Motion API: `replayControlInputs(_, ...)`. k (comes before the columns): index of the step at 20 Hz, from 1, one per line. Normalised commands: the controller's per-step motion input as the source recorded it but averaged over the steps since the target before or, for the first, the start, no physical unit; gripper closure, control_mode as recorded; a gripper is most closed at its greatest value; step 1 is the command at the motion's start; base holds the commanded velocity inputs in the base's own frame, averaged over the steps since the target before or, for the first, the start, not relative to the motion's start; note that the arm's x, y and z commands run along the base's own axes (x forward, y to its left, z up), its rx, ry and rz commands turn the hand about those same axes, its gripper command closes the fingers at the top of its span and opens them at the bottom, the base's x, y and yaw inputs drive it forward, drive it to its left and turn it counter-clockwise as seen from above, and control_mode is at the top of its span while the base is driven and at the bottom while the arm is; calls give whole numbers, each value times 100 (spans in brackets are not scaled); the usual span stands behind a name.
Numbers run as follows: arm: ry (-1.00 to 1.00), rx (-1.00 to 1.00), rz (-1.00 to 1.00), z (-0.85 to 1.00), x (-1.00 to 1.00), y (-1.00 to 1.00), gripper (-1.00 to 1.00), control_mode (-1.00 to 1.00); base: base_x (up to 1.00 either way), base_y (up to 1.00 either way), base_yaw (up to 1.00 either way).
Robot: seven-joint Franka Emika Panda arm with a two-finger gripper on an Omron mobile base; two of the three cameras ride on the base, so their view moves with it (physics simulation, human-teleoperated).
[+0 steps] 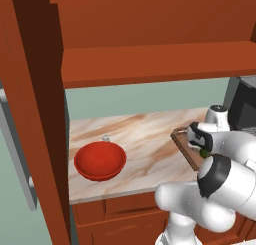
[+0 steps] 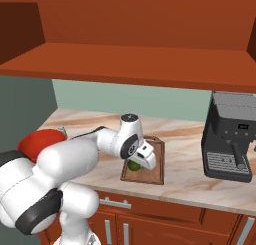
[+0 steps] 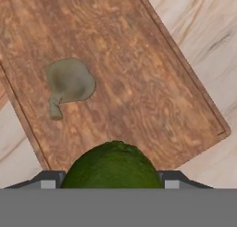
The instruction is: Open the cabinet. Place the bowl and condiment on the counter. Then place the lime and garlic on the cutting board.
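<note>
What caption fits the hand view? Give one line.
End effector holds the lime over the cutting board, garlic already there.

I see flat, even rendered light in both base views, no glare, no hard highlights. The cabinet (image 1: 150,44) underside reads darker, with soft shade toward the back edge of the counter (image 1: 145,134). The bowl (image 1: 100,160) has a mild sheen and a darker inside. In the hand view the cutting board (image 3: 115,68) carries the greyish garlic near its left edge. The lime (image 3: 112,168) is slightly soft up close. Edges look jagged, with no lens distortion.
</note>
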Motion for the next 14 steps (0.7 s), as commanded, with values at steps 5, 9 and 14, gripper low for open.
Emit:
replayControlInputs(5, -1, 0, 0, -26, 17, -7, 100, -100, 0, 0, 0)
replayControlInputs(9, 0, 0, 0, -15, 21, -9, 100, -100, 0, 0, 0)
replayControlInputs(14, 0, 0, 0, -10, 19, -12, 100, -100, 0, 0, 0)
